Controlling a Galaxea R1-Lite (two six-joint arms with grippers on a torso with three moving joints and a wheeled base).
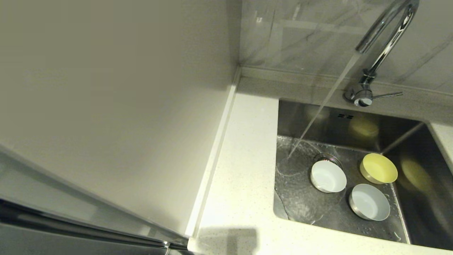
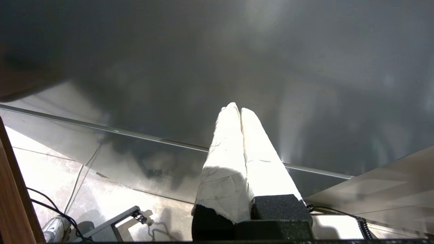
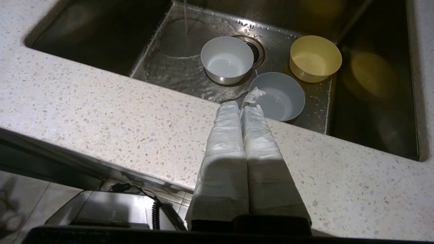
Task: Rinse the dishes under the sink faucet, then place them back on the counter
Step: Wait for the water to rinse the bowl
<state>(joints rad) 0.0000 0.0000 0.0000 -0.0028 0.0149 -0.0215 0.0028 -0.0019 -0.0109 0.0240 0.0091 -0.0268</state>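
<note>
Sink (image 1: 354, 122): we see a square steel basin set into the bench (image 1: 244, 170), with the faucet behind its far edge.
Faucet (image 1: 384, 33): a chrome gooseneck; its long axis rises from the base and the spout arcs over toward the basin. The thin lever (image 1: 387, 94) points sideways, toward the robot's right.
Water stream (image 1: 324, 106): it falls slantwise in the head view and lands on the basin floor left of the white bowl, touching none of the bowls.
White bowl (image 1: 328, 176): upright, mouth up, partly covering the strainer drain (image 3: 256, 51).
Yellow bowl (image 1: 378, 168): upright, mouth up, right of the white bowl and apart from it.
Bluish-white bowl (image 1: 369, 202): upright, mouth up, nearest the front wall of the basin, between the other two. Being round, the bowls show no long axis.
Right end effector (image 3: 241, 105): clenched and empty, its white-wrapped fingers (image 3: 225, 142) pressed together, above the front strip of the bench and pointing at the bluish-white bowl.
Left end effector (image 2: 236, 109): clenched and empty, wrapped fingers together, low before a dark cabinet front, with floor tiles below.
Head view only: we see the faucet, the lever, the overflow slots (image 1: 345, 115) and the cream wall panel (image 1: 106, 88); neither arm appears.
Right wrist view only: we see the drain beside the white bowl and the speckled bench surface close up.
</note>
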